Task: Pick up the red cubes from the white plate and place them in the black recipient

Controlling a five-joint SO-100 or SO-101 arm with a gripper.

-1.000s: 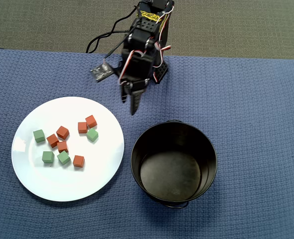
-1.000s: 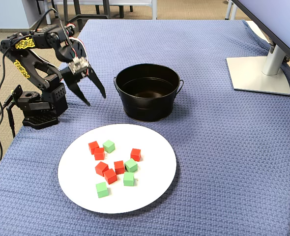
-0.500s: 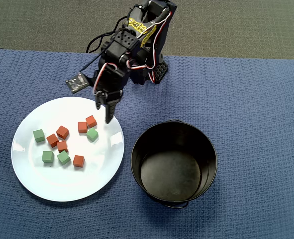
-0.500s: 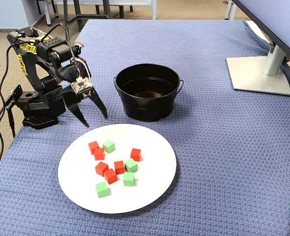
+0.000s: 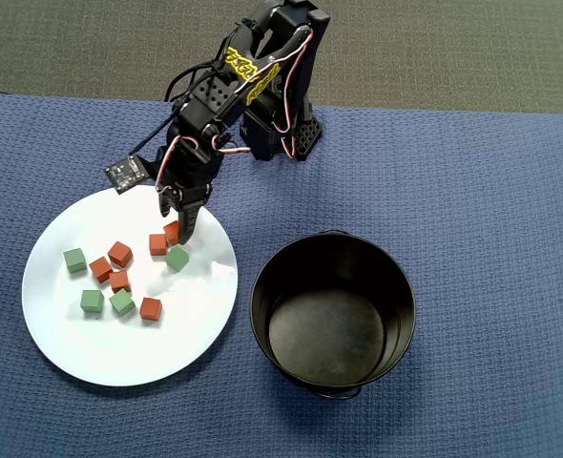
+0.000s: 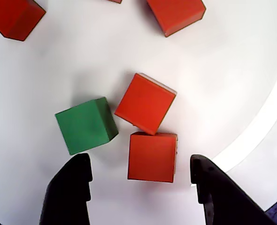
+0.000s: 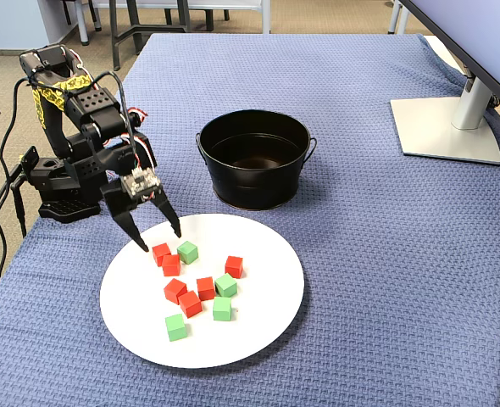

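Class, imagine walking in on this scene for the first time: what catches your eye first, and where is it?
The white plate near the front of the blue cloth in the fixed view stands out, scattered with red cubes and green cubes. The open claw hangs over the plate's rim nearest the arm, one red cube between its fingers in the wrist view. Behind the plate stands the empty black pot.

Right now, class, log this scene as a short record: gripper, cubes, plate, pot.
gripper: open, over the plate's edge, straddling one red cube
red cubes: six, all on the plate
green cubes: four, on the plate
white plate: on blue cloth, beside the pot
black pot: holds no cubes
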